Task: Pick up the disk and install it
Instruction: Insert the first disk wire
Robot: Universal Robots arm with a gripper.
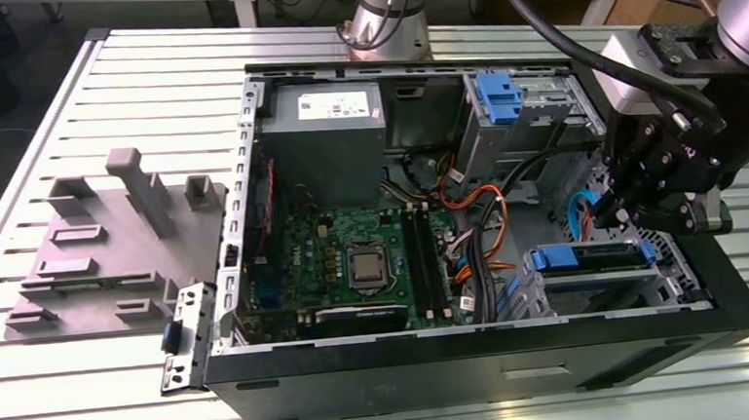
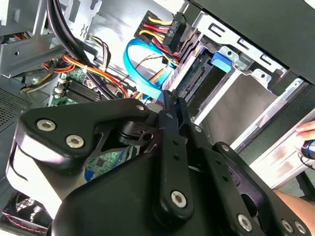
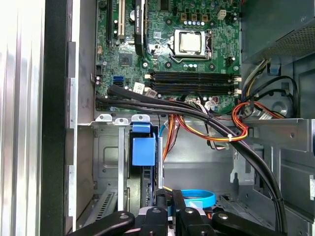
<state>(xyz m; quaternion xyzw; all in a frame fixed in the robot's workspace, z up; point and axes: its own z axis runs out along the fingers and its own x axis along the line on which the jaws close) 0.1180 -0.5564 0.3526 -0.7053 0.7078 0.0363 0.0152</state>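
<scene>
Open computer case (image 1: 488,359) lying on its side on a slotted table (image 1: 47,386), cover off, exposing the inside for reach from above. Low in the frame, toward the exterior view's right: the disk (image 1: 588,257), standing on edge inside a metal drive cage (image 3: 106,162), blue side rails bearing against the slot walls to keep it straight. Looks seated, or very nearly so, judging by the small part rising above the cage. In the first wrist view, a blue pull tab (image 3: 143,150) on the disk (image 3: 145,184) turned toward the motherboard (image 3: 197,29), presumably for a finger hold. In the second wrist view, the connector end of the disk (image 2: 197,82) left open toward the cables (image 2: 157,27), likely for plugs to reach. Just above the disk in the exterior view: the gripper (image 1: 609,217), angled down into that corner of the case. Jaws drawn narrow: in both wrist views the gripper (image 2: 174,98) (image 3: 170,194) showing tips close to meeting, nothing pinched between; held like that, probably serving as one blunt pusher rather than a clamp. Cannot tell about contact between tips and disk. High on the exterior view's right, a bare blue bracket (image 1: 499,100) in another bay; on the exterior view's left, a grey holder (image 1: 103,246) resting on the table.
</scene>
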